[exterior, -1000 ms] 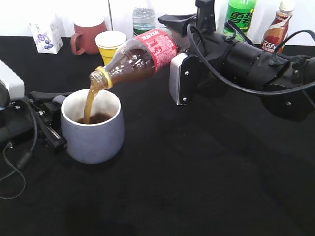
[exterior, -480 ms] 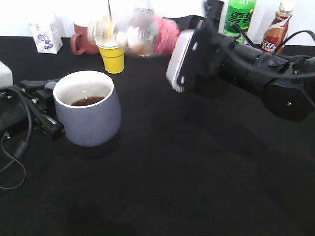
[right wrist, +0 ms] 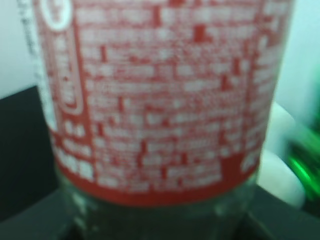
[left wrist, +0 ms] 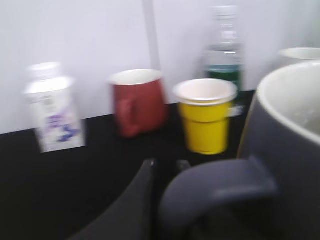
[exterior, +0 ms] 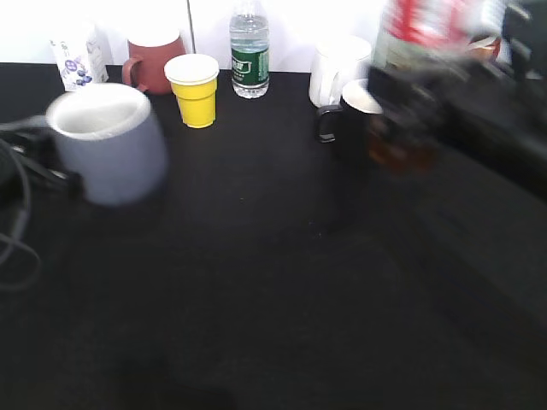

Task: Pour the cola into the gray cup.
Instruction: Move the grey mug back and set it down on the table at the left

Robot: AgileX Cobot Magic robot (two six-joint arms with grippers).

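Black tabletop [exterior: 273, 299] against a white wall, with the yellow paper cup [exterior: 196, 89] as landmark. Left of the yellow cup and nearer the camera: the gray cup [exterior: 108, 143], upright, white inside, contents not visible from this angle. Left gripper [left wrist: 165, 200] at the cup's handle, one dark finger [left wrist: 132, 202] just beside the loop; whether clamped on the handle cannot be told through the blur. Far right of the yellow cup: the cola [exterior: 419, 51], upright and smeared by motion, red label high, dark liquid low in the bottle. Right gripper closed around the cola, the label filling the right wrist view [right wrist: 160, 95] with dark gripper parts at both lower corners. Just behind and left of the yellow cup: maroon mug [exterior: 154, 61], then a small white carton [exterior: 79, 56] further left. Just right of the yellow cup: a water bottle [exterior: 249, 51] with green label. Between that bottle and the cola: white mug [exterior: 335, 68] and black mug [exterior: 349, 124], contents unseen
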